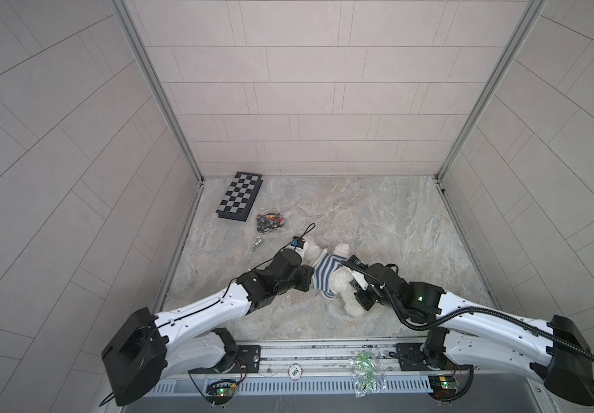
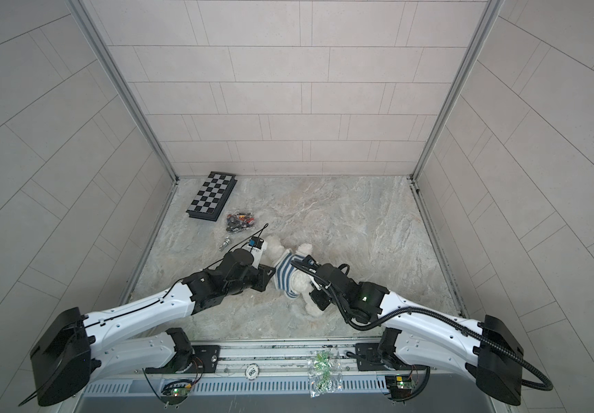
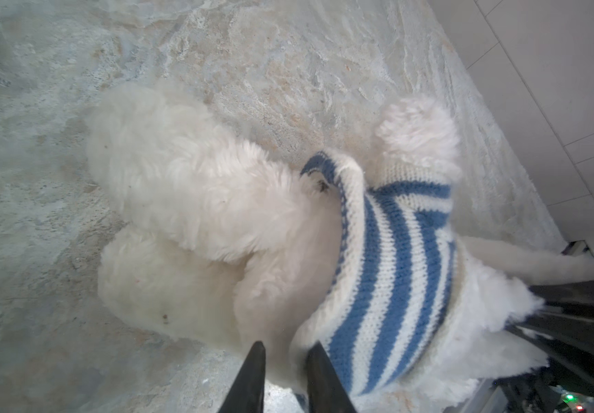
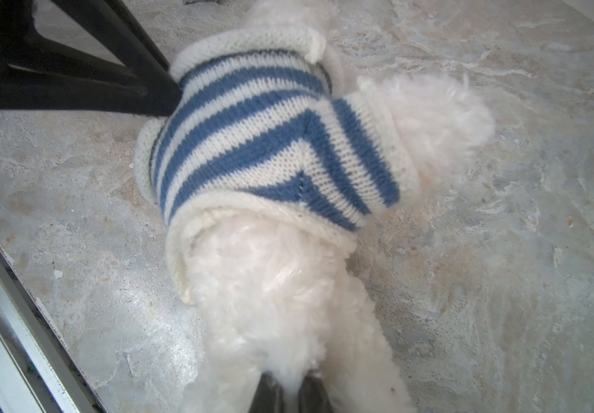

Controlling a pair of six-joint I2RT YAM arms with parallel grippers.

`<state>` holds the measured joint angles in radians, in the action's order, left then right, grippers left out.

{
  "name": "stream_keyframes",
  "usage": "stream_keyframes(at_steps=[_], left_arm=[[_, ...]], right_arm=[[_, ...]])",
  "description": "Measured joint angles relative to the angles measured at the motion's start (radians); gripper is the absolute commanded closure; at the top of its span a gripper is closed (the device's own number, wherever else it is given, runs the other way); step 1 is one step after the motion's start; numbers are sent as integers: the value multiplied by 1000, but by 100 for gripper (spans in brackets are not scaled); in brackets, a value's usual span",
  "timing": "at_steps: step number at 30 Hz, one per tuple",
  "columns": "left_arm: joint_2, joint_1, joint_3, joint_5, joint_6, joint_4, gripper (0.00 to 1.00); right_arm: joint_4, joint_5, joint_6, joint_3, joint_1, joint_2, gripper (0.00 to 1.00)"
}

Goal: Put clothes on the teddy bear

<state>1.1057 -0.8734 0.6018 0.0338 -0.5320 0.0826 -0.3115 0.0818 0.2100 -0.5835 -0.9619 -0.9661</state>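
teddy bear [image 1: 343, 282] lies mid table [image 1: 377, 221]; chessboard [image 1: 240, 196] near far-left corner.

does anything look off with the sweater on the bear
Yes: the striped sweater sits askew on the teddy bear. Its collar is flipped up at the neck, and its hem is rolled and bunched at the waist.

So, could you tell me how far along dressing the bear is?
Mostly done: the striped sweater sits on the teddy bear, head out, one arm through a sleeve. In hand: the right tool pinches fur by its head; the left tool stands open at the sweater's edge. Left: the other sleeve, which I cannot confirm, and the bunched hem.
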Motion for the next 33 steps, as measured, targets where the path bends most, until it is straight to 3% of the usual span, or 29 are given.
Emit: stream_keyframes(at_steps=[7, 9, 12, 16, 21, 24, 33], left_arm=[[-64, -129, -21, -47, -42, 1, 59], [-58, -149, -39, -56, -56, 0, 52], [-34, -156, -57, -69, -80, -2, 51], [10, -156, -58, -85, -90, -14, 61], [64, -156, -55, -89, -92, -38, 89], [64, -156, -55, -88, -93, -41, 100], [-68, -134, -63, -128, -89, 27, 100]], right_arm=[[0, -10, -1, 0, 0, 9, 100], [0, -11, -1, 0, 0, 9, 100], [0, -14, -1, 0, 0, 9, 100], [0, -22, -1, 0, 0, 17, 100], [-6, -24, -1, 0, 0, 36, 100], [-12, -23, -1, 0, 0, 40, 100], [-34, -25, -19, -21, 0, 51, 100]])
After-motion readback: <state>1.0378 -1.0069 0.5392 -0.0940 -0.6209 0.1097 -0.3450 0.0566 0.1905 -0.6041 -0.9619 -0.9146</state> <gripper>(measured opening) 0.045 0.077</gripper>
